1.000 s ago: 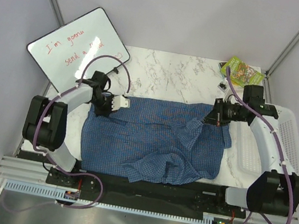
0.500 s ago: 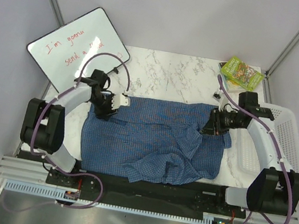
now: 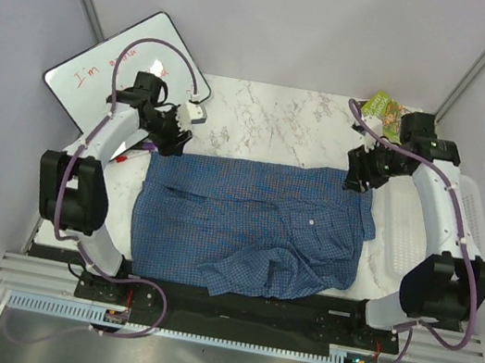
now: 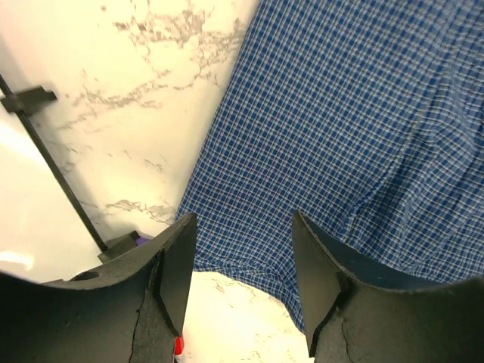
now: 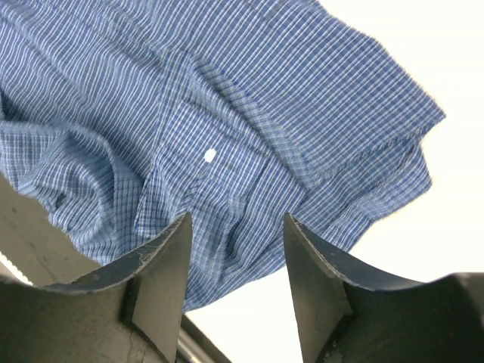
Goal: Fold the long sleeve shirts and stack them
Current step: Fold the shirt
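Observation:
One long sleeve shirt (image 3: 254, 221), blue and finely checked, lies spread over the marble table (image 3: 273, 116), with a sleeve bunched up near its front edge. My left gripper (image 3: 173, 138) hovers open above the shirt's far left corner. In the left wrist view the cloth (image 4: 340, 113) lies under and beyond the left gripper (image 4: 246, 280), with nothing between the fingers. My right gripper (image 3: 356, 175) is open over the far right corner. In the right wrist view the shirt (image 5: 189, 113) and a white button lie below the right gripper (image 5: 238, 280), which is also empty.
A whiteboard (image 3: 125, 76) with red writing leans at the far left, close to the left arm. A green box (image 3: 388, 115) sits at the far right corner. A white mesh basket (image 3: 446, 227) stands along the table's right side, beside the right arm.
Both grippers opened, let go of the shirt's far edge and pulled back towards the far corners, the left one also rising. The raised fold on the right has dropped flat.

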